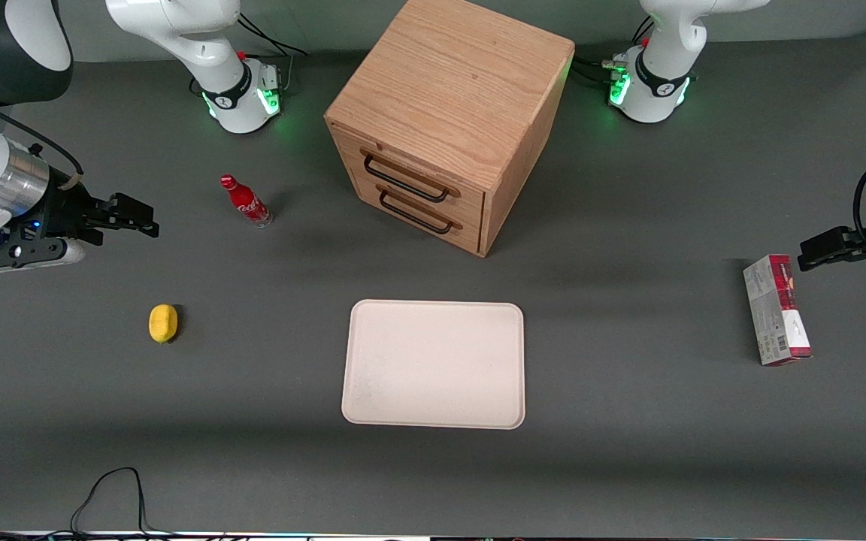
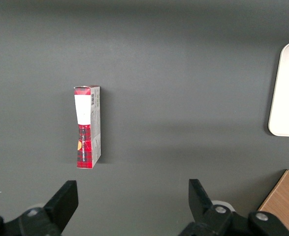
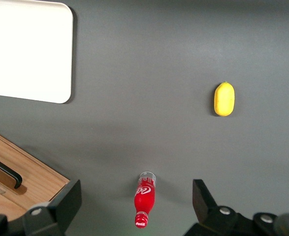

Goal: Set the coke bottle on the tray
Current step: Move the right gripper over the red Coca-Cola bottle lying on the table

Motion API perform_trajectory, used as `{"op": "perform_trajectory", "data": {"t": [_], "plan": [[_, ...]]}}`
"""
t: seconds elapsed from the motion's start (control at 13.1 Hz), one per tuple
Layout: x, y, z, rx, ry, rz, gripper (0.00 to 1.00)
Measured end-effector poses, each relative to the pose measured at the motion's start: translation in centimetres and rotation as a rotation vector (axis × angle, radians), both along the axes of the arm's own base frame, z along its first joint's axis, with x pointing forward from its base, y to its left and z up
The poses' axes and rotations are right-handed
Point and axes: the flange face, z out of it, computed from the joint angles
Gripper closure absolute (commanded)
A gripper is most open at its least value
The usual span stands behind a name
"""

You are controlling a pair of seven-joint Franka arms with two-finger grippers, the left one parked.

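Coke bottle [image 1: 246, 201] stands upright on the grey tabletop [image 1: 628, 421], near the wooden drawer cabinet [image 1: 444, 120] and well apart from the tray [image 1: 434, 364], which lies nearer the front camera. Right arm's hand [image 1: 149, 219] hovers beside the bottle toward the working arm's end, fingers apart and holding nothing, with a lemon [image 1: 163, 323] nearer the camera.

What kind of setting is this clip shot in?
Most likely a robotics lab tabletop: two arm bases with green lights bolted to a grey table, staged props such as the coke bottle, tray and a wooden drawer cabinet. The open tool hangs above the working arm's end.
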Motion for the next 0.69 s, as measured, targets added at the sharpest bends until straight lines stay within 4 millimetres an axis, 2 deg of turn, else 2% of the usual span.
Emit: {"op": "perform_trajectory", "data": {"t": [0.69], "plan": [[-0.48, 0.57, 0.4, -0.002, 0.037, 0.015, 0.0]]}}
